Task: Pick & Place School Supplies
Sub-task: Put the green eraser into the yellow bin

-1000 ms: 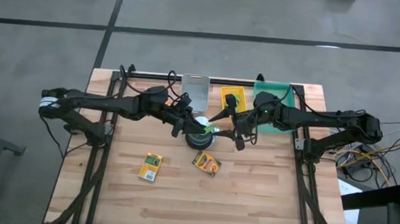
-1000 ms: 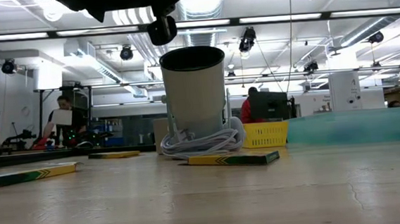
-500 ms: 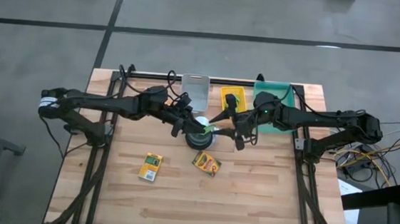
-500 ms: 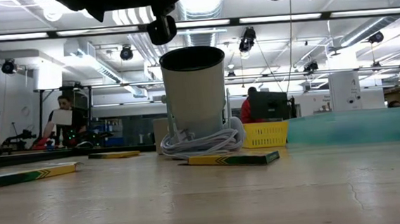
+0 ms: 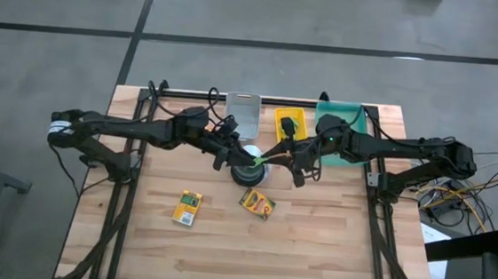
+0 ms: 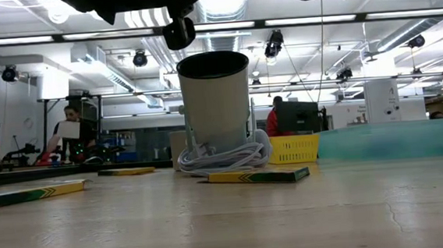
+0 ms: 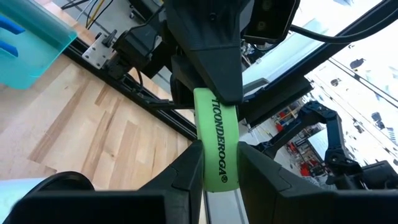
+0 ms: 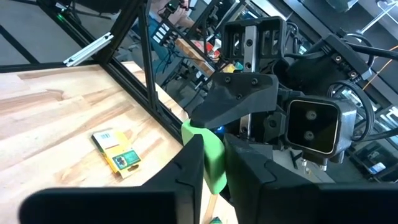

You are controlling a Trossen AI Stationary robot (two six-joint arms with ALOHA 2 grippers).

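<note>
High view: the slatted wooden tabletop (image 5: 311,251) carries a pale round cup (image 5: 248,168) near its middle. Over the cup both end effectors meet, each clamped on opposite ends of one flat light-green stick (image 7: 215,144): the left end effector (image 5: 227,156) from the left, the right end effector (image 5: 285,157) from the right. Two flat yellow-and-green crayon boxes show: one (image 5: 187,208) toward the front-left, one (image 5: 257,203) just in front of the cup.
</note>
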